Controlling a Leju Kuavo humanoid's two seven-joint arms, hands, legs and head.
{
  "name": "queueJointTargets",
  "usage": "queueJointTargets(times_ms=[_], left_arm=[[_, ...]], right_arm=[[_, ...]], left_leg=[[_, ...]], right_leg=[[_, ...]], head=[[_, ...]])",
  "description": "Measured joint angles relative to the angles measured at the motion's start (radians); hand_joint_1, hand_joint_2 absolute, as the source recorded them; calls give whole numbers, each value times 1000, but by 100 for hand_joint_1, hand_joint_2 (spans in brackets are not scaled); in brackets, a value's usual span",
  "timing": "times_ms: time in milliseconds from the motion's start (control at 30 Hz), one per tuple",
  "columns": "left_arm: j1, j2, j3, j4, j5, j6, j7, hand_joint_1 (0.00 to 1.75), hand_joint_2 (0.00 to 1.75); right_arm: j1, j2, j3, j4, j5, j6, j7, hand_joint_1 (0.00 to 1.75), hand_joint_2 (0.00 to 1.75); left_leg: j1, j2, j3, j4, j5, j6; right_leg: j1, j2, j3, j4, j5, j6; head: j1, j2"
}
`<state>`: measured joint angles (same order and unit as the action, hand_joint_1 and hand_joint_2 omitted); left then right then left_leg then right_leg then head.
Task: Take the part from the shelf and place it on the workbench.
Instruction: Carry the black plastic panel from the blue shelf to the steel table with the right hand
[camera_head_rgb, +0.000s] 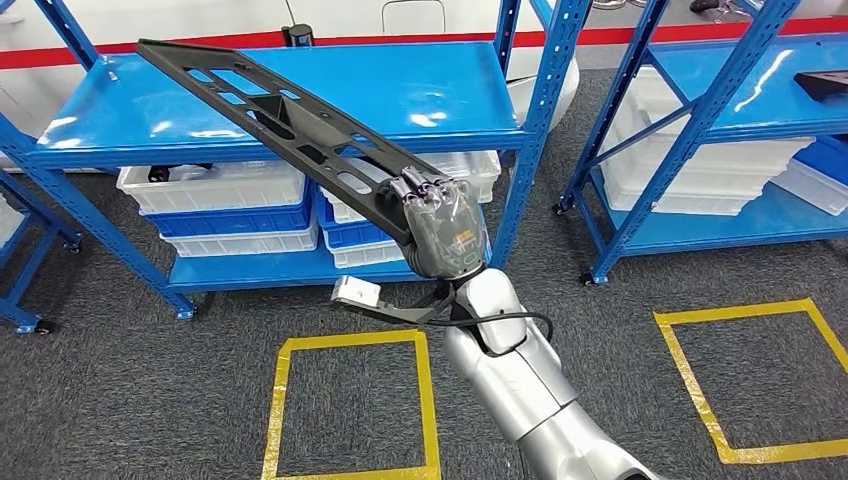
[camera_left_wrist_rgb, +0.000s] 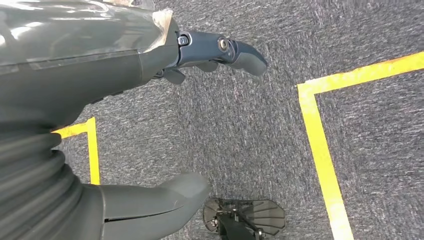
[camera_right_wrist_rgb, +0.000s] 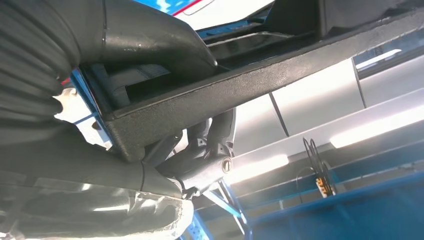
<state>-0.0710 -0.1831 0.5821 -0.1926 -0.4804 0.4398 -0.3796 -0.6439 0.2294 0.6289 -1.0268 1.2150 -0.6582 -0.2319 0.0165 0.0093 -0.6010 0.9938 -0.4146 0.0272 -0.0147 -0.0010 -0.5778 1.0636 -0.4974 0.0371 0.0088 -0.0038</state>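
Above the blue steel shelf (camera_head_rgb: 300, 95), I am gripping the long, black, slotted plastic part (camera_head_rgb: 270, 110) by its near end in my right hand (camera_head_rgb: 440, 225), fingers wrapped tight; stiff, light-looking, prone to levering. Left hand (camera_left_wrist_rgb: 150, 125) is hanging slack, holding nothing.

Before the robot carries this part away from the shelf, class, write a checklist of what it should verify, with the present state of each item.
1. Right hand grips the long black perforated part: ok; the fingers wrap its edge.
2. Grip near the part's middle: not ok; held at one end, the rest juts out tilted.
3. Part lifted off the blue shelf: cannot tell; its far end still lies over the shelf top.
4. Blue upright post clear of the swing: cannot tell; it stands close beside the hand.
5. Left hand free: ok; it holds nothing, hanging over the grey carpet.
6. Workbench located: cannot tell.
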Motion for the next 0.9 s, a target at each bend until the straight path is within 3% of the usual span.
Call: queueJointTargets(times_ms=[67,167,233,300,367,400,500,567,667,900], left_arm=[[0,0,0,0,0,0,0,0,175],[0,0,0,0,0,0,0,0,175],[0,0,0,0,0,1,0,0,175],[1,0,0,0,0,2,-3,0,175],[2,0,0,0,-1,2,-7,0,175],[2,0,0,0,-1,3,-9,0,175],[1,1,0,0,-1,2,-11,0,175],[0,0,0,0,-1,2,-12,0,175],[1,-2,0,0,-2,4,-13,0,175],[1,-2,0,0,-3,15,-14,0,175]], right_arm=[[0,0,-1,0,-1,-1,0,175,175],[0,1,-2,0,-5,-1,-1,175,175],[0,3,-2,0,-7,-1,-2,175,175],[1,6,-2,0,-8,-1,-3,175,175],[5,6,-2,0,-9,-1,-4,175,175],[7,6,-2,0,-9,-1,-4,175,175],[10,7,-2,-2,-9,-1,-4,175,175],[9,9,-2,-4,-10,-1,-4,175,175],[8,10,-2,-7,-14,-1,-7,175,175],[9,12,-2,-9,-40,0,-24,175,175]], left_leg=[[-3,0,-5,5,2,-13],[2,-1,-14,10,4,-32],[6,-2,-41,65,-37,-41],[8,-5,-97,193,-111,-48],[8,-7,-135,289,-146,-51],[8,-7,-127,284,-136,-50],[5,-7,-15,97,-57,-38],[1,-8,28,15,-37,-33],[-7,-9,23,7,-33,-31],[-20,-12,14,8,-26,-17]], right_leg=[[1,1,32,-67,20,-8],[-1,2,25,-66,33,-30],[-8,2,20,-69,41,-44],[-6,1,13,-68,46,-53],[-1,1,5,-68,50,-56],[0,1,4,-68,52,-57],[6,2,2,-66,55,-54],[14,2,-1,-64,57,-50],[21,2,-8,-62,58,-44],[14,2,-14,-66,68,-28]], head=[[0,0],[-4,0],[-11,0],[-21,0],[-25,0],[-26,0],[-29,0],[-27,0],[-18,0],[-15,0]])
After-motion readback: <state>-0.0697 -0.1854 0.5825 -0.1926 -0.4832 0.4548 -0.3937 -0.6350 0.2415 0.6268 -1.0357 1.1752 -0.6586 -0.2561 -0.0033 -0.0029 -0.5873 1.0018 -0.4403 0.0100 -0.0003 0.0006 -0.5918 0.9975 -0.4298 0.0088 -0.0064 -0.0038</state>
